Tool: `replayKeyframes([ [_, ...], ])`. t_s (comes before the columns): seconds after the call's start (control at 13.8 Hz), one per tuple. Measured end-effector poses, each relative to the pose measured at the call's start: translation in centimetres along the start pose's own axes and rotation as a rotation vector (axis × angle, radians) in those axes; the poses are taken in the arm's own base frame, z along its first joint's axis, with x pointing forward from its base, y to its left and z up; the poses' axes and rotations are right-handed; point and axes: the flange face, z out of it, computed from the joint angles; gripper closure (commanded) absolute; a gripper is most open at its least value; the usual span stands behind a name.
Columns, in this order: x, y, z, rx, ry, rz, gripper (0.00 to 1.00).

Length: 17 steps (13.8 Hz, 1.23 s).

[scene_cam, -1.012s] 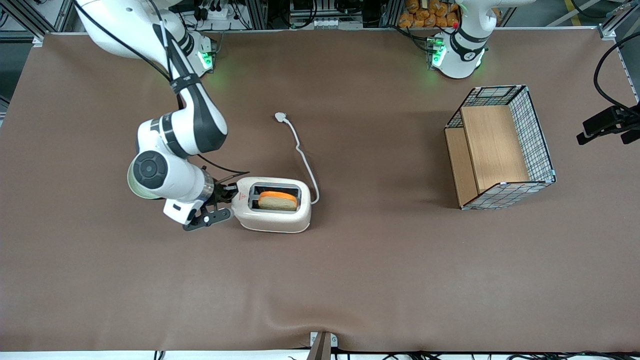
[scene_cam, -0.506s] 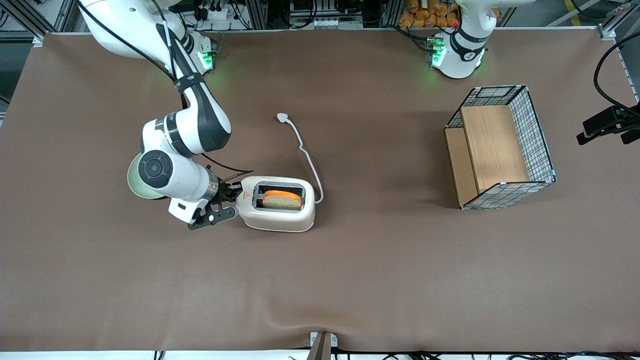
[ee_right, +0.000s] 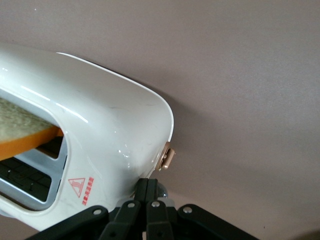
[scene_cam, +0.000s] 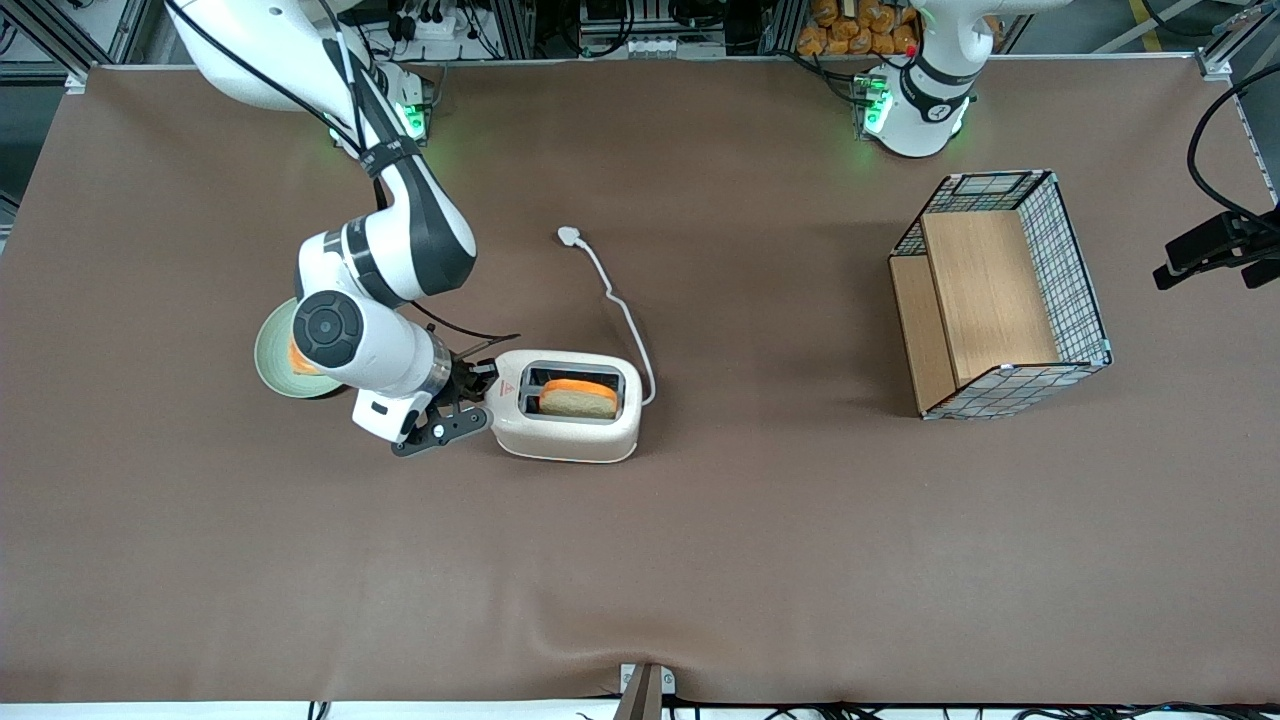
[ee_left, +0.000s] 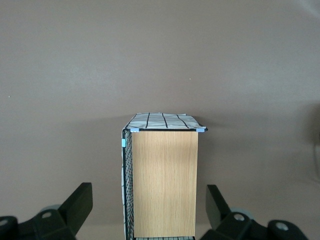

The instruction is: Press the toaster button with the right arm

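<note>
The white toaster [scene_cam: 568, 405] lies on the brown table with a slice of bread [scene_cam: 578, 399] in its top slot. My right arm [scene_cam: 365, 350] reaches low over the table, and its gripper [scene_cam: 480, 390] is shut, fingertips pressed against the toaster's narrow end. In the right wrist view the shut gripper [ee_right: 152, 186] touches the toaster [ee_right: 100, 130] just beside the toaster button [ee_right: 163, 190], a grey knob mostly hidden by the fingers. A small tan lever [ee_right: 168, 159] sticks out of the same end. A red warning mark [ee_right: 81, 189] shows on the toaster's top.
The white cord runs from the toaster to its plug [scene_cam: 568, 236], farther from the front camera. A green plate [scene_cam: 272, 362] with an orange item lies partly under my arm. A wire-and-wood basket [scene_cam: 1000, 295] stands toward the parked arm's end.
My gripper and the toaster have both slid a short way toward the parked arm's end of the table, cord dragging along. The green plate shows more from under my arm.
</note>
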Motion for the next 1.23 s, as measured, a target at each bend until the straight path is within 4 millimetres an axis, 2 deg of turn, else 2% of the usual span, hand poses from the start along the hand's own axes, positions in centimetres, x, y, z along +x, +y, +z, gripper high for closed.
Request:
replayKeyframes([
  [0.22,0.0,0.4,0.1,0.000,-0.001,0.009,1.00],
  [0.36,0.1,1.7,-0.1,0.003,0.004,0.029,1.00],
  [0.43,0.2,2.3,-0.3,0.004,0.010,0.038,0.88],
  [0.58,0.5,3.7,-1.1,0.005,0.025,0.053,0.00],
  [0.72,0.7,6.1,-1.8,0.006,0.039,0.060,0.00],
  [0.87,0.8,9.4,-2.9,0.007,0.062,0.089,0.00],
  [1.08,0.7,13.1,-5.4,0.008,0.096,0.127,0.00],
  [1.23,-0.2,15.2,-7.4,0.014,0.096,0.126,0.00],
])
